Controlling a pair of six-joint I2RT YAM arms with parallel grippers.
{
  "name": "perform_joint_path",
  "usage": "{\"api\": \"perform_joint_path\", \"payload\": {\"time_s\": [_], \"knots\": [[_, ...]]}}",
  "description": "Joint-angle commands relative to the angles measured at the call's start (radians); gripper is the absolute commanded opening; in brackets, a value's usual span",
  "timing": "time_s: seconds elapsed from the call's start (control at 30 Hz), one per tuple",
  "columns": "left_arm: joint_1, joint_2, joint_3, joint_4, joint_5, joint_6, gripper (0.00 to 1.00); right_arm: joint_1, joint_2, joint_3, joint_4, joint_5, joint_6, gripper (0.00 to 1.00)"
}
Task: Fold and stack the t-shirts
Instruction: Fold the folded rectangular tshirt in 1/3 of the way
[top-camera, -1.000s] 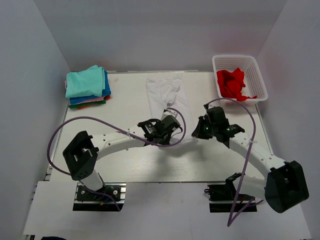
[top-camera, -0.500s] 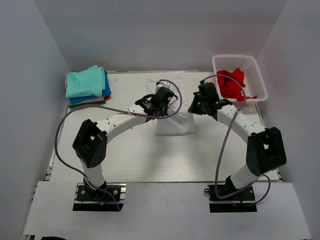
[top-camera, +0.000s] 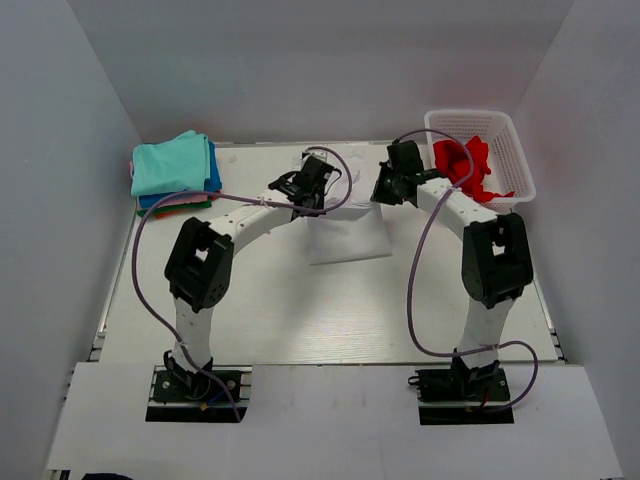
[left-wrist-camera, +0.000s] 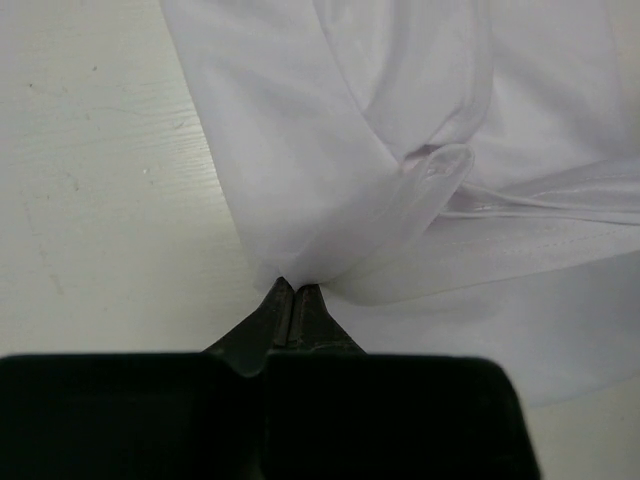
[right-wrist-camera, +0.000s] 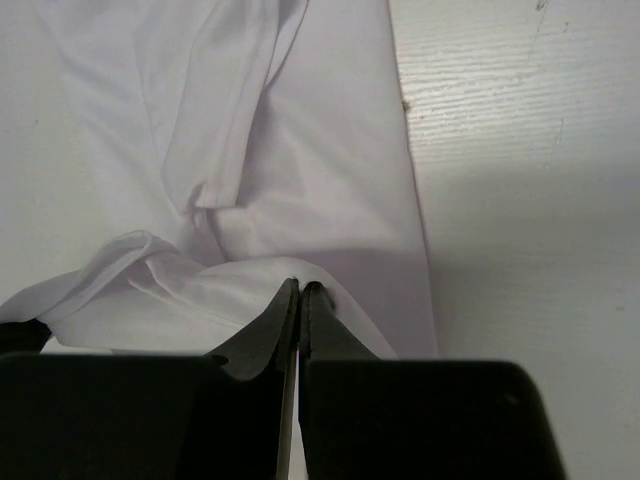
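Two pinches hold this fold. Your left gripper (left-wrist-camera: 295, 297) has its fingers pressed together on a bunched edge of the white t-shirt (top-camera: 347, 238), and your right gripper (right-wrist-camera: 300, 293) is clamped just as narrowly on the same cloth.

The shirt lies in the far half of the counter (top-camera: 300, 310), about midway between the left and right edges, with its long axis running from the near edge toward the far edge. Both grippers sit over the shirt's middle, left on its left side and right on its right. In each wrist view the cloth spreads ahead of the fingertips. I read this as the carried edge brought up over the rest of the shirt, so the doubled part lies on the near side of your fingers.

Neither arm is nearer, so lower and release them evenly or the fold will skew.

The stack of folded t-shirts (top-camera: 175, 168) sits at the far left corner, closer to your left arm. The red t-shirt (top-camera: 462, 165) waits in the basket (top-camera: 520, 150) at the far right corner.
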Motion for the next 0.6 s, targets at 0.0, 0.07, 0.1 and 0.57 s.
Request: {"api": "perform_joint_path", "payload": {"time_s": [0.0,0.07,0.1,0.57], "knots": [[0.024,0.048,0.076,-0.010,0.027,0.006,0.00,-0.016,0.065,0.098,-0.034,-0.008,-0.020,0.00],[0.048,0.071,0.090,-0.022,0.036,-0.008,0.00,-0.022,0.125,0.150,-0.044,-0.029,-0.029,0.00],[0.049,0.084,0.090,-0.022,0.036,-0.008,0.00,-0.022,0.154,0.164,-0.048,-0.029,-0.026,0.00],[0.148,0.181,0.317,-0.145,0.044,-0.070,1.00,-0.047,0.267,0.412,-0.094,-0.126,-0.087,0.90]]}}
